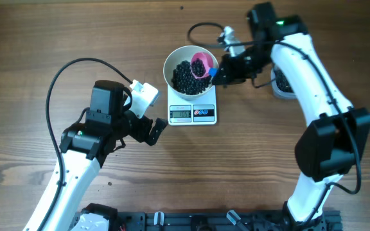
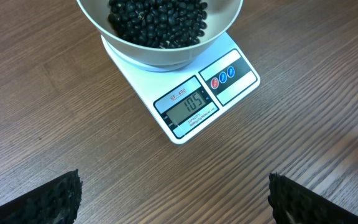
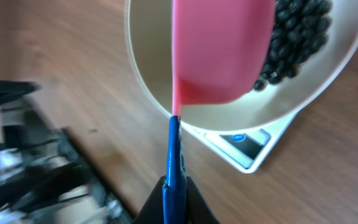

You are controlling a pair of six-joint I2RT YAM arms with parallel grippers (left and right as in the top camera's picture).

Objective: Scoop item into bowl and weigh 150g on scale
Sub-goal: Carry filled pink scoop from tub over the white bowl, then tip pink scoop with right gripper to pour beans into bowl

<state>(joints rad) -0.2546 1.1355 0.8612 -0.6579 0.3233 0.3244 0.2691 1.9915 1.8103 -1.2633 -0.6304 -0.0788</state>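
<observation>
The white bowl [image 1: 169,64] stands on the white scale [image 1: 193,113] and holds a heap of black beads [image 1: 184,77]. The display reads 105 in the left wrist view, where the scale [image 2: 229,87], the bowl [image 2: 98,25] and the beads [image 2: 157,18] all show. My right gripper [image 1: 218,72] is shut on the blue handle [image 3: 174,155] of a pink scoop [image 3: 222,50]. That scoop [image 1: 201,64] hangs over the bowl's right side. My left gripper [image 1: 151,130] stands open just left of the scale's front, with bare table between its fingers [image 2: 55,202].
A clear tub [image 1: 280,82] with black beads sits at the right, mostly hidden behind the right arm. A black cable [image 1: 201,27] loops behind the bowl. The arms' base rail [image 1: 204,221] runs along the front edge.
</observation>
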